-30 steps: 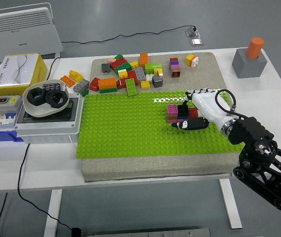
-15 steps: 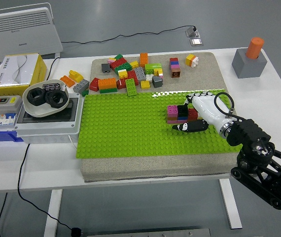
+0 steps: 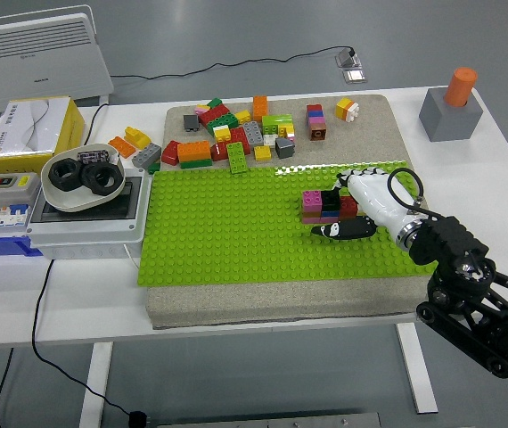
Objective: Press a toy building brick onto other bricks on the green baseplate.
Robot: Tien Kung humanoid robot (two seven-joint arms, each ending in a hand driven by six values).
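Observation:
The green baseplate [image 3: 227, 232] lies on a beige mat. On its right part stands a small stack of bricks: a pink brick [image 3: 311, 198], a black brick [image 3: 330, 201] and a red brick [image 3: 349, 207] over blue and brown ones. My right hand [image 3: 336, 207], with its white palm and black fingers, comes in from the lower right and is curled around the stack's right side. Its fingers [image 3: 341, 180] touch the black brick from behind, and the thumb [image 3: 336, 230] lies on the baseplate in front of the stack. The left arm is out of the picture.
Several loose bricks [image 3: 236, 134] are scattered on the mat behind the baseplate. At left are a grey box with a bowl of black rings [image 3: 83, 176], a yellow carton [image 3: 36, 134] and a switch box [image 3: 4, 189]. A grey block with an orange cylinder [image 3: 452, 109] stands at far right.
My right hand has barely moved. The brick stack has not moved.

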